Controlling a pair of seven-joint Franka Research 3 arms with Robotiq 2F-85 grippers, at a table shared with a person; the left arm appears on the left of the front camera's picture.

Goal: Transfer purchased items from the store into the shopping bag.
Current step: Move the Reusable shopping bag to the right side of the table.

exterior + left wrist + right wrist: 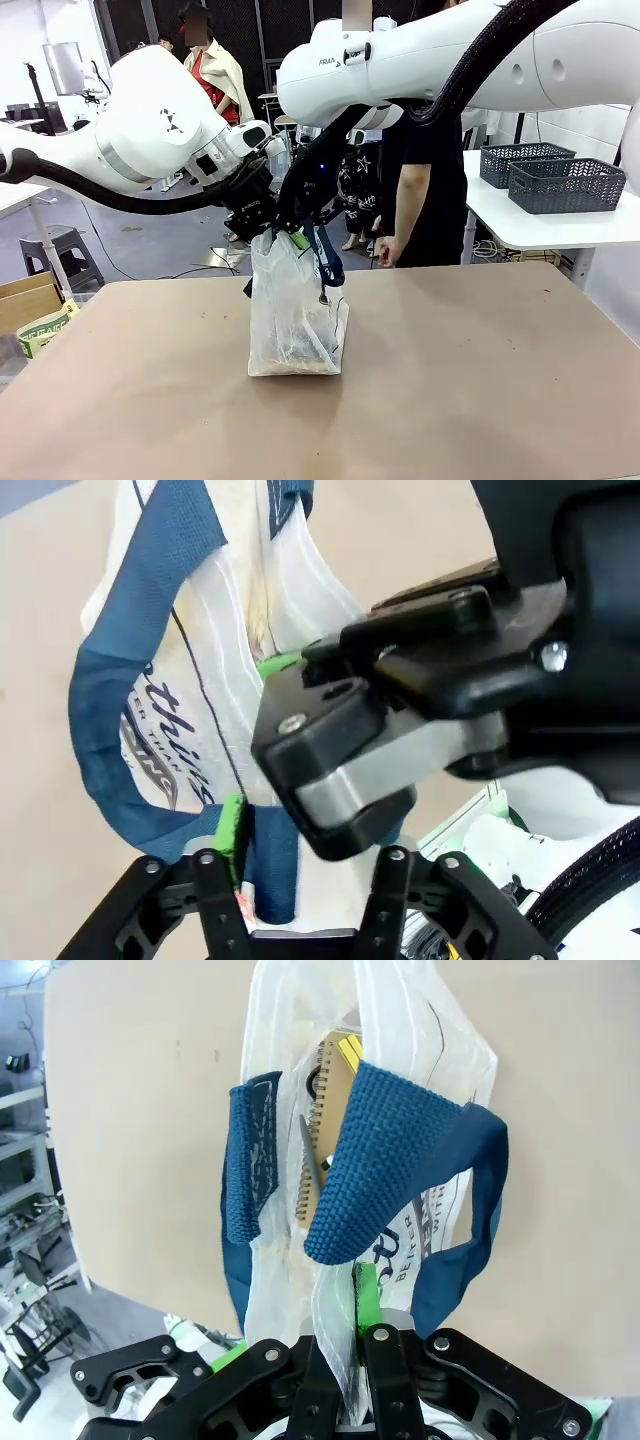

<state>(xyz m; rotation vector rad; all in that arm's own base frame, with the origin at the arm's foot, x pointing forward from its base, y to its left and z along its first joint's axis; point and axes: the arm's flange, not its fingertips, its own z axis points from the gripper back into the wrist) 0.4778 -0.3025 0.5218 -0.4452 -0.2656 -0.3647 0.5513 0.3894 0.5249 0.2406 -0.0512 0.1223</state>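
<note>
The shopping bag (295,320) stands upright in the middle of the table, clear plastic with navy handles (385,1160). Goods lie in its bottom (300,350), and a tan spiral-bound pad with a yellow label (335,1085) shows inside its mouth. My right gripper (352,1305) is shut on the bag's top rim (303,240). My left gripper (262,232) sits just beside it at the rim, jaws apart, one green pad (232,840) against a navy strap (272,875). The right gripper's black body (350,740) hides the other fingertip.
Two dark grey slotted baskets (565,185) rest on a white side table (540,225) at the back right. A person (430,170) stands at the far edge, one hand (386,250) hanging low. A cardboard box (30,305) stands at the left.
</note>
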